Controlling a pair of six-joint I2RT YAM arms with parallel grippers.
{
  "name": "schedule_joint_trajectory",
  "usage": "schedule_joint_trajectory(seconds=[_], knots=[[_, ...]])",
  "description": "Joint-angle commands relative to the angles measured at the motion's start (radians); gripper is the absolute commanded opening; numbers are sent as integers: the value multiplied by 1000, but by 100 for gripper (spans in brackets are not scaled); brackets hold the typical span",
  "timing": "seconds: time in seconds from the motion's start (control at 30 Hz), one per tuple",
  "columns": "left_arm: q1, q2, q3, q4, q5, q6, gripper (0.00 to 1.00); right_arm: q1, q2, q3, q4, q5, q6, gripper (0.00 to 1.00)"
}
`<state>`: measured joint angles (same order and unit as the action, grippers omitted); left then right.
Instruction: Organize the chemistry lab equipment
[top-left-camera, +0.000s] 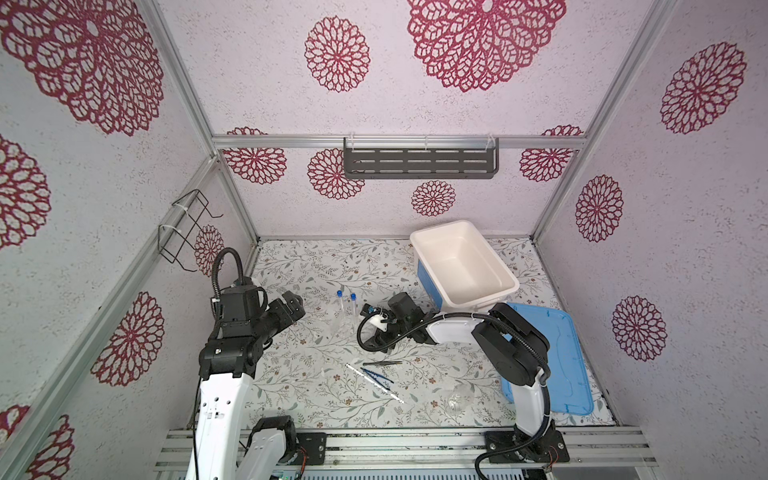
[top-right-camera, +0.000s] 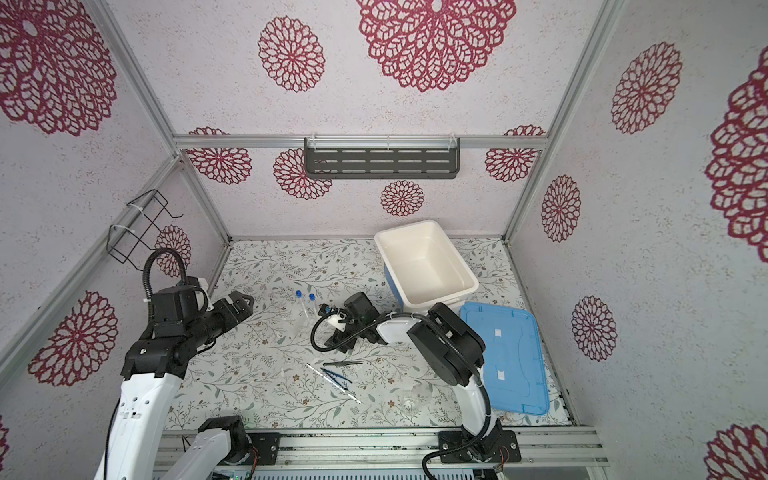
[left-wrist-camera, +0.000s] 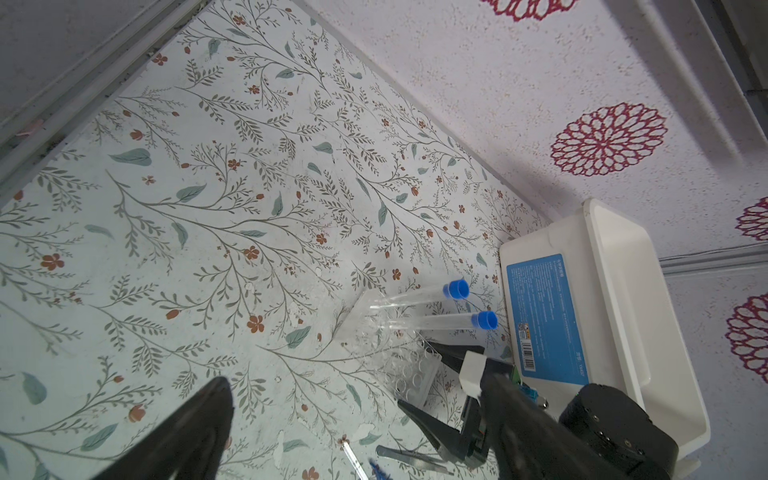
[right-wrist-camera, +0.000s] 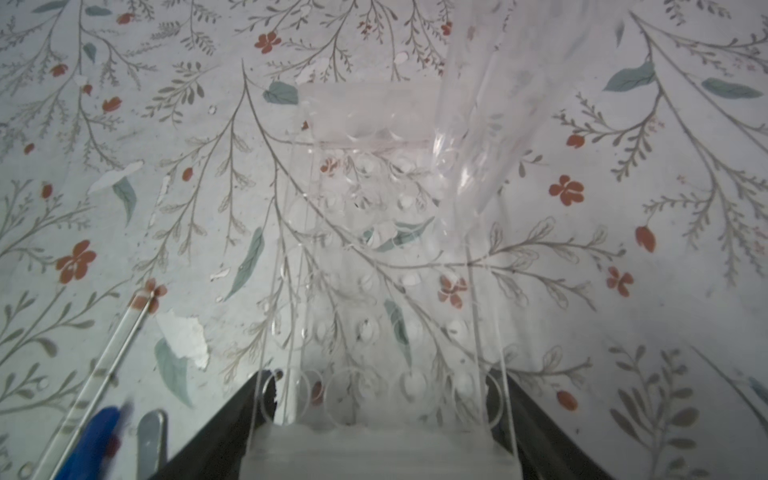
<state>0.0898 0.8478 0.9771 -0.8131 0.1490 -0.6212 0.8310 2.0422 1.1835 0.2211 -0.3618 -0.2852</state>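
While right gripper (right-wrist-camera: 380, 376) jaws straddle see-through tube holder (right-wrist-camera: 374, 249), lower centre, contact unclear: likely light, stiff, slick; hold side walls. Left gripper (top-left-camera: 296, 303) wide open, empty.

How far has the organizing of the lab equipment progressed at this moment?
Done: two blue-capped tubes stand in the tube holder. In hand: the right gripper clasps the holder's sides; the left gripper hangs open, empty. Left: dark tweezers, blue tweezers, white stick and clear vessel lie loose on the table; the white tub is empty.
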Motion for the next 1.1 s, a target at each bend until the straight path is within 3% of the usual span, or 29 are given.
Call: schedule_joint_trajectory(seconds=[0.0,0.33,0.63,0.87,1.07], knots=[[9,-27,-3,6,-6,-2,98,0,42,83,23,27,59,70],[13,-89,19,-38,-140,12,98,24,262,429,-79,110,126,73],[13,-98,5,-63,-126,16,97,45,471,805,-252,193,178,73],[13,-114,-17,-63,-101,1,97,57,584,1005,-353,259,232,75],[13,-118,-46,-48,-79,-20,97,60,597,1034,-350,247,239,82]])
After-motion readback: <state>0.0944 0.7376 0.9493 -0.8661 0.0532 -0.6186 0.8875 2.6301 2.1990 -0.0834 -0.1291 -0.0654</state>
